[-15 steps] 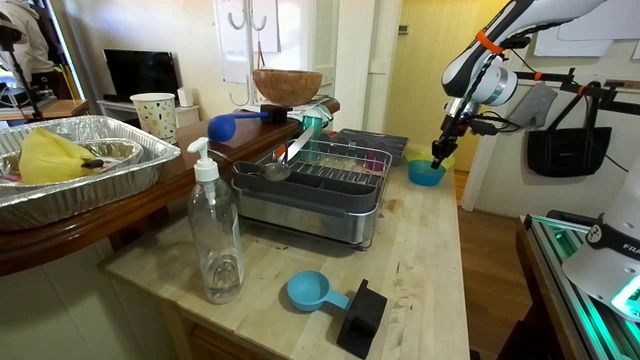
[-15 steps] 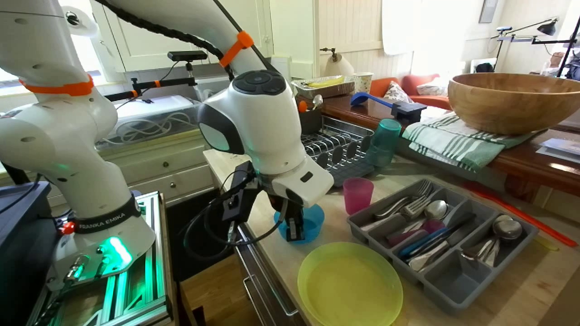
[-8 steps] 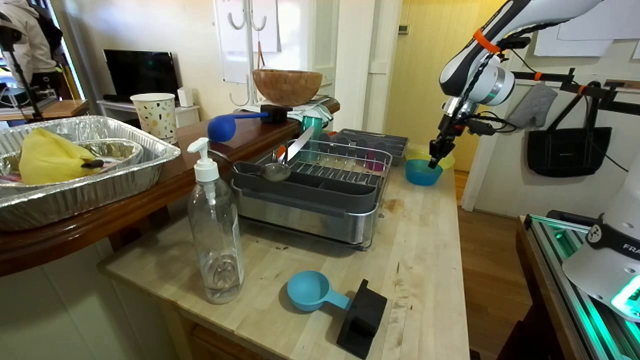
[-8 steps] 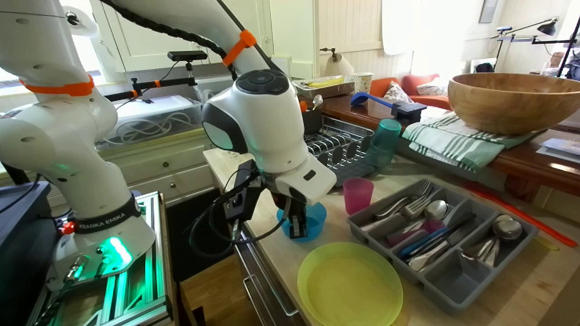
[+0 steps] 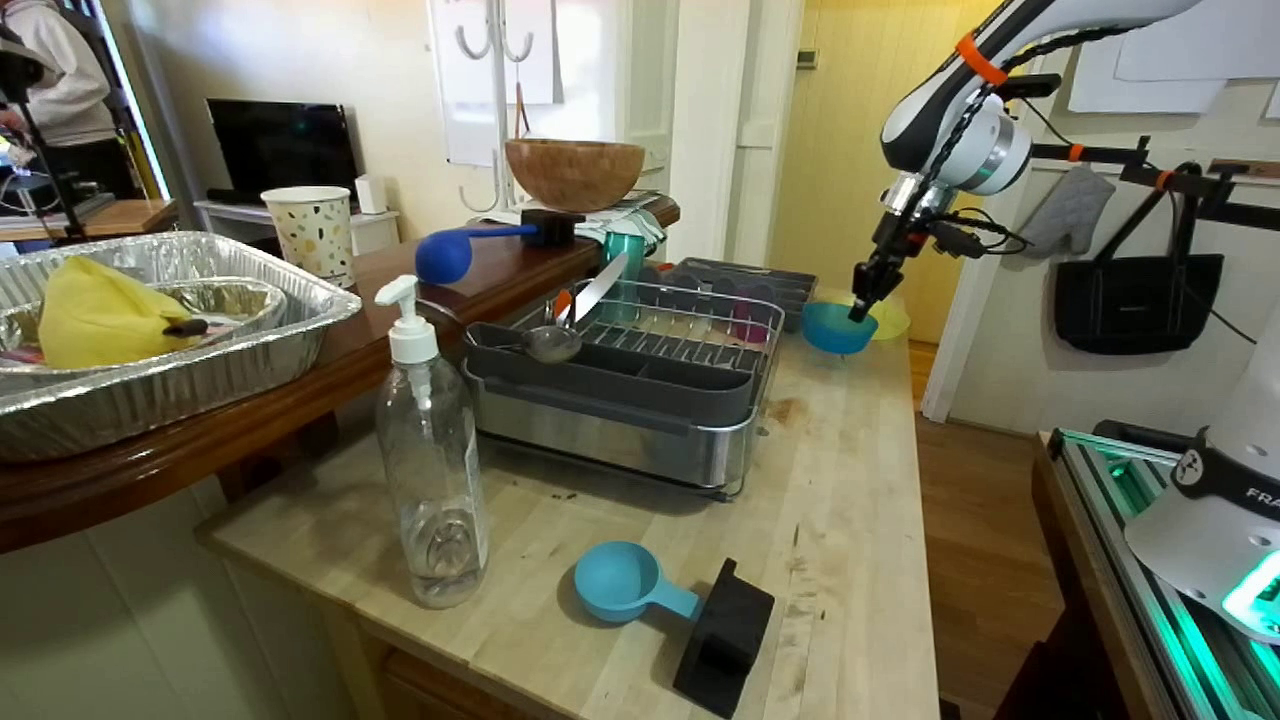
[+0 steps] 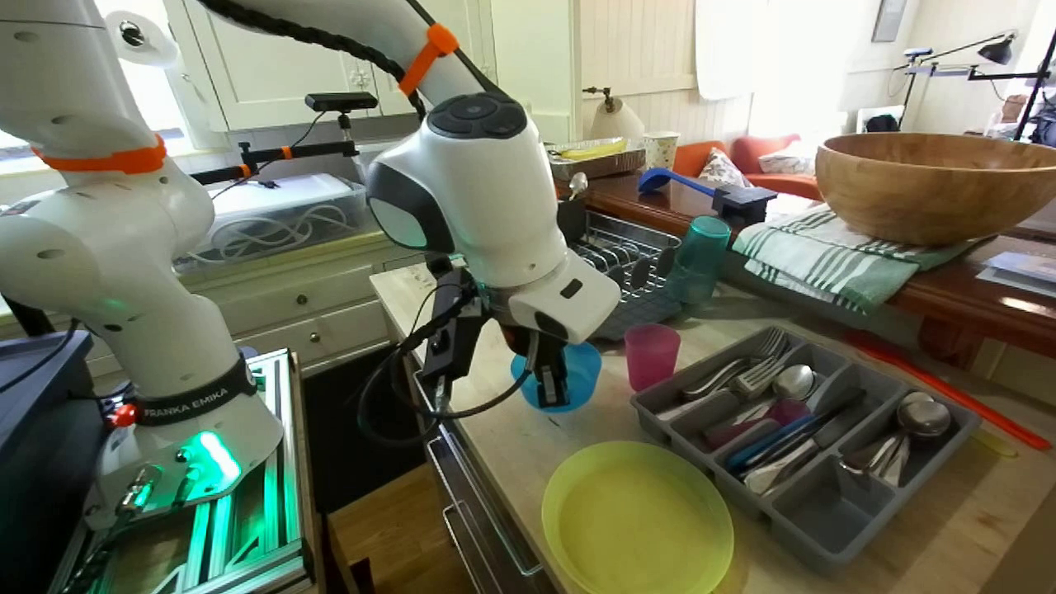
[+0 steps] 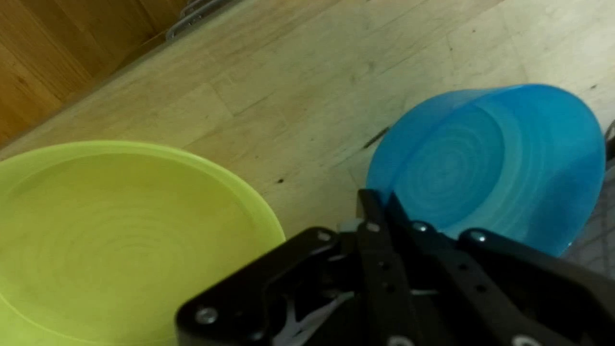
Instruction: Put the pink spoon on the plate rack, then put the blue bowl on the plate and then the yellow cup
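My gripper (image 7: 382,198) is shut on the near rim of the blue bowl (image 7: 509,158). In both exterior views the gripper (image 5: 860,308) (image 6: 553,394) holds the bowl (image 5: 835,330) (image 6: 582,373) tilted and slightly above the counter. The yellow-green plate (image 6: 639,520) lies flat on the counter beside the bowl, and it fills the left of the wrist view (image 7: 115,240). The grey plate rack (image 5: 620,400) stands on the counter, partly behind the arm in an exterior view (image 6: 639,239). A pink utensil, perhaps the pink spoon, lies in the grey cutlery tray; I cannot make out a yellow cup.
A pink cup (image 6: 652,355) stands between bowl and grey cutlery tray (image 6: 825,544). A teal cup (image 6: 700,260) stands at the rack's end. A soap bottle (image 5: 435,480) and blue scoop (image 5: 620,582) are at the counter's far end from the plate. A wooden ledge (image 6: 924,313) runs alongside.
The gripper has moved up and a little towards the rack side, carrying the blue bowl. The bowl has risen off the counter and tilted. The plate has not moved.
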